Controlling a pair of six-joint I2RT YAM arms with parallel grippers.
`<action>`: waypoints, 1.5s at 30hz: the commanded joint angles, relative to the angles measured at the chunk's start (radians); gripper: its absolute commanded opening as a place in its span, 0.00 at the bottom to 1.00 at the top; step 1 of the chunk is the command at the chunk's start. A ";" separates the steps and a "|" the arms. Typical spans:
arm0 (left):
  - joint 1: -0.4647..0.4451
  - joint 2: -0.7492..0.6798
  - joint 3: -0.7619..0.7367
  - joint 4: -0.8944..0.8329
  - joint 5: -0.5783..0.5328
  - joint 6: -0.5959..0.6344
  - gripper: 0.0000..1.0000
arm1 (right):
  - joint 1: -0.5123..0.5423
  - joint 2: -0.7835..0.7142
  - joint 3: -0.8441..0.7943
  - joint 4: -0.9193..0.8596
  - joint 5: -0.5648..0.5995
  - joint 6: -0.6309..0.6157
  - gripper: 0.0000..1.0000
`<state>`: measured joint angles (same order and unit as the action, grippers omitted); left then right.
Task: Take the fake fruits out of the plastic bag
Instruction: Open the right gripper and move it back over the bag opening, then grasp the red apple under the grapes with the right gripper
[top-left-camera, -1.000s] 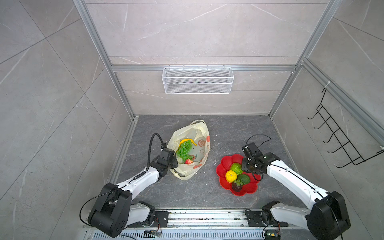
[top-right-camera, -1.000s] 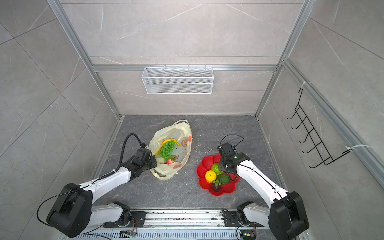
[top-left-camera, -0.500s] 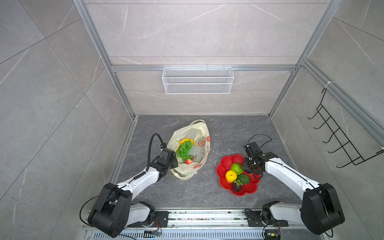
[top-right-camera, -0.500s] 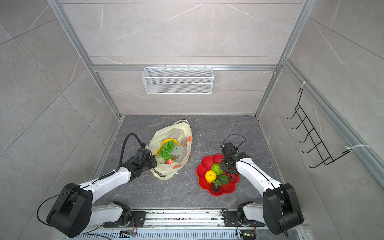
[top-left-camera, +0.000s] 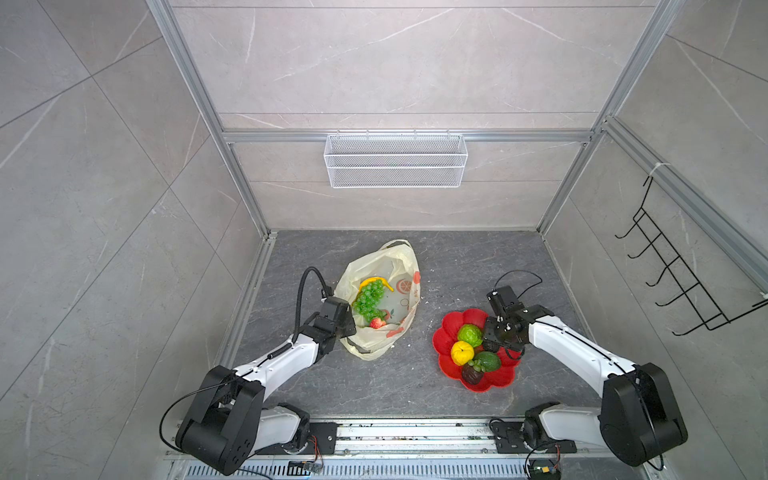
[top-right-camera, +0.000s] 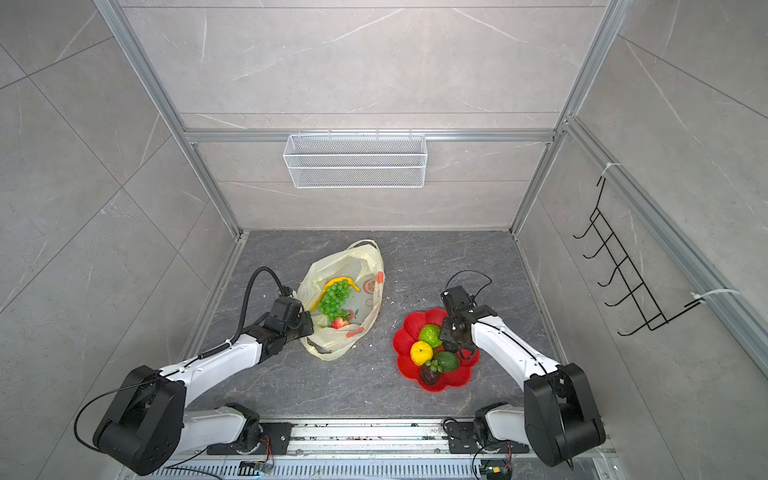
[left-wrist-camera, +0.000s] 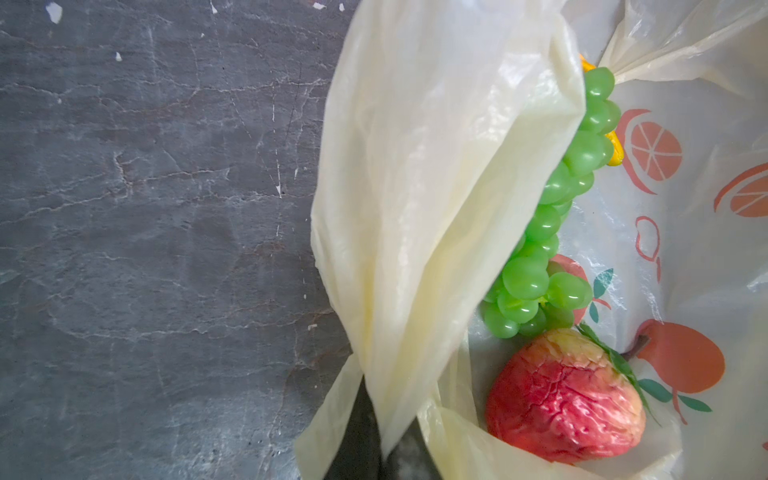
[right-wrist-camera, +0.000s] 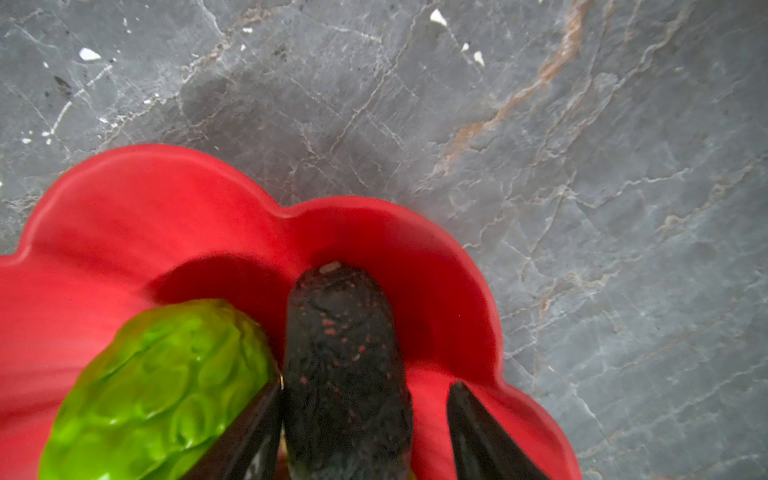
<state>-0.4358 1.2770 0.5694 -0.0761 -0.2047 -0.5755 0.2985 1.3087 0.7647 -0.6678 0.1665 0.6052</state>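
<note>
Your left hand (top-left-camera: 349, 330) is clamped on the plastic bag (top-left-camera: 386, 262) edge; your right hand (right-wrist-camera: 365, 399) stands apart around a dark brown piece (right-wrist-camera: 340, 332) inside the red plate (right-wrist-camera: 145, 208) rim.

One bag (top-left-camera: 399, 266), one plate (top-left-camera: 446, 332), one grape bunch (top-left-camera: 368, 299), one banana (top-left-camera: 374, 280), one peach (top-left-camera: 377, 322)

grey top (top-left-camera: 457, 266): plastic bag (top-left-camera: 370, 268) + red plate (top-left-camera: 448, 332).
</note>
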 joint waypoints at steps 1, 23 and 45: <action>0.006 -0.021 -0.008 0.033 0.000 0.019 0.00 | -0.004 -0.030 0.001 -0.016 0.000 -0.005 0.66; -0.046 0.028 0.043 -0.015 -0.027 0.059 0.00 | 0.488 0.228 0.482 0.171 -0.007 0.267 0.61; -0.063 0.030 0.050 -0.030 -0.042 0.051 0.00 | 0.559 0.724 0.781 0.275 -0.052 0.428 0.50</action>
<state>-0.4923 1.3045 0.5861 -0.1024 -0.2337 -0.5407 0.8562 1.9991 1.5105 -0.4103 0.1150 1.0019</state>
